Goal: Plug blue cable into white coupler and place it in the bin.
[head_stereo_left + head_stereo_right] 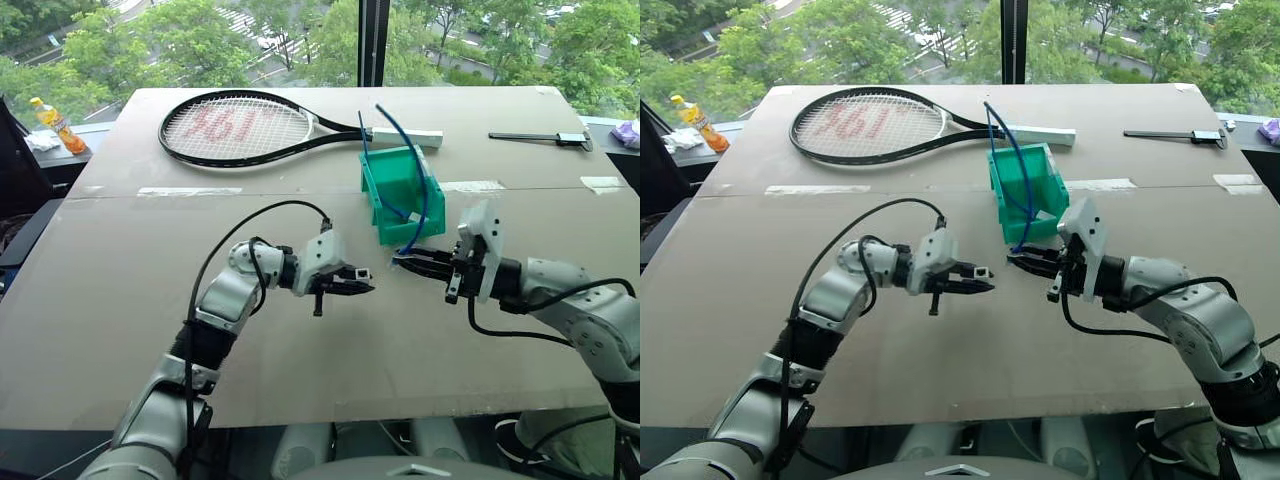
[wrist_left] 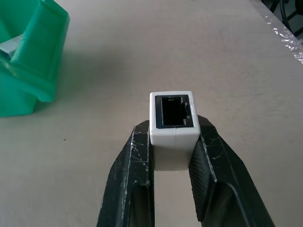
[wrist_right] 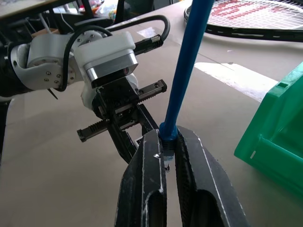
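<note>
Both arms are hovering over the counter [image 1: 300,380], tips facing each other just in front of the bin [image 1: 398,190]. The left gripper [image 1: 362,281] is clenching its jaws on the white coupler [image 2: 172,120], dark socket facing outward toward the other arm. The right gripper [image 1: 400,260] is pinching the blue cable [image 3: 182,90] right at its plug end, jaws tight around it; the cord is arching up and ending free in the air above the bin. Plug and coupler are sitting close together but apart, a small gap between them. A racket [image 1: 240,128] is lying on the counter beyond the bin.
</note>
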You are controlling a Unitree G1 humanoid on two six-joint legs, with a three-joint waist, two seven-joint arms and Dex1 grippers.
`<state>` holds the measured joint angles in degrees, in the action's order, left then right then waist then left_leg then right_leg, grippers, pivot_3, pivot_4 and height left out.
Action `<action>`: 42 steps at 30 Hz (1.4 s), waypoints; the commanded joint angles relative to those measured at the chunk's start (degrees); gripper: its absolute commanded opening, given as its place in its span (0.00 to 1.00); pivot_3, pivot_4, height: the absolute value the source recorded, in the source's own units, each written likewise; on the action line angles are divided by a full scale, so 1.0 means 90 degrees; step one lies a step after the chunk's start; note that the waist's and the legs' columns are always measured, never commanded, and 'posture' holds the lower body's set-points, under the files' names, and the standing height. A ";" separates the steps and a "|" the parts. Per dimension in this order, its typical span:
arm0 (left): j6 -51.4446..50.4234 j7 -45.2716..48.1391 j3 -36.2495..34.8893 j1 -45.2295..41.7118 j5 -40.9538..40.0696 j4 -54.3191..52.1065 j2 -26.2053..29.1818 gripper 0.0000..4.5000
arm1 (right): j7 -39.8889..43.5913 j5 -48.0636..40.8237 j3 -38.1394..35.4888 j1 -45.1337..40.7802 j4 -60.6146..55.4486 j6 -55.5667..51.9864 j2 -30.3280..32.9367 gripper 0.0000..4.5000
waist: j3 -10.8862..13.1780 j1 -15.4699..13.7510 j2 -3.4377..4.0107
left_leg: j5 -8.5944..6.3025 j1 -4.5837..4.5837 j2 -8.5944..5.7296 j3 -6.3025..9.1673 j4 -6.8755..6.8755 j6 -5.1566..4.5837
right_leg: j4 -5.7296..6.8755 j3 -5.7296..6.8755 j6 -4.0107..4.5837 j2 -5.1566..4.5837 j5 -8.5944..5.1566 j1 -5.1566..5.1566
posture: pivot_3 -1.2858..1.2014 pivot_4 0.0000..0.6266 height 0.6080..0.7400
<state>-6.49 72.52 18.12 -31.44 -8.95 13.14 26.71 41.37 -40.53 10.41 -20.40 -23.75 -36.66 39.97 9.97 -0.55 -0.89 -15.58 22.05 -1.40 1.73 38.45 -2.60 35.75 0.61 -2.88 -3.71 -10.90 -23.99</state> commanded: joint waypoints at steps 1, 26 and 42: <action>0.0519 0.0081 0.0164 -0.0239 0.0252 0.0457 -0.0123 0.08 | 0.0683 0.0569 0.0312 -0.0439 0.0404 0.0415 -0.0066 0.00 | 0.0001 0.0002 -0.0001 | 0.0000 0.0000 0.0000 -0.0001 0.0000 0.0000 | 0.0000 0.0000 0.0000 0.0001 0.0000 0.0000 | 0.52 0.24 1.00; 0.1245 0.0138 0.0307 -0.0340 0.0533 0.1026 -0.0268 0.08 | 0.1992 0.2531 0.1186 -0.0986 0.1766 0.1247 -0.0751 0.00 | 0.0000 -0.0019 -0.0001 | 0.0000 -0.0003 -0.0001 0.0003 0.0005 0.0001 | 0.0004 -0.0001 0.0001 -0.0002 0.0002 0.0003 | 0.52 0.24 1.00; 0.1336 0.0089 0.0284 -0.0370 0.0547 0.1069 -0.0328 0.08 | 0.2559 0.3391 0.1682 -0.1291 0.2505 0.1652 -0.0764 0.00 | -0.0003 -0.0019 -0.0001 | 0.0001 -0.0010 -0.0002 0.0002 0.0006 0.0001 | 0.0007 -0.0001 0.0001 -0.0002 0.0002 0.0010 | 0.52 0.24 1.00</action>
<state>4.72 73.39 20.70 -34.80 -4.32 23.21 24.31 63.56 -13.21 22.83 -33.01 -3.36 -20.70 32.23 9.94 -0.71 -0.89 -15.58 21.97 -1.42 1.75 38.51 -2.58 35.81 0.60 -2.87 -3.72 -10.89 -23.90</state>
